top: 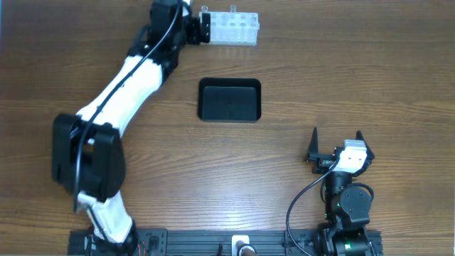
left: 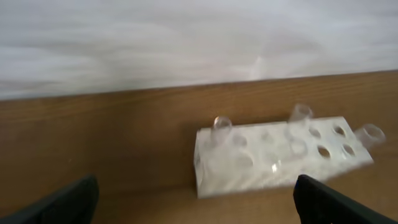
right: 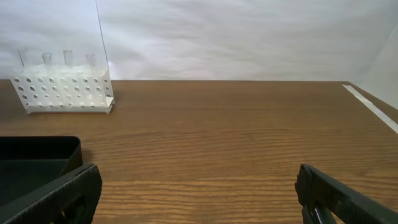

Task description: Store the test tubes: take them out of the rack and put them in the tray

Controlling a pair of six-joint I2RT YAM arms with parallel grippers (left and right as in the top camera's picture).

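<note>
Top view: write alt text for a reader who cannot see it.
The left hand, open, is at the left end of a clear test tube rack at the far edge of the table. An empty black tray lies mid-table, and the right hand is open near its arm's base.

The brown wood-grain surface point(top: 355, 71) carries a white perforated plastic rack point(top: 238, 32) near its far edge. A black rectangular plastic tray point(top: 229, 83) lies apart from it, nearer the middle.
</note>
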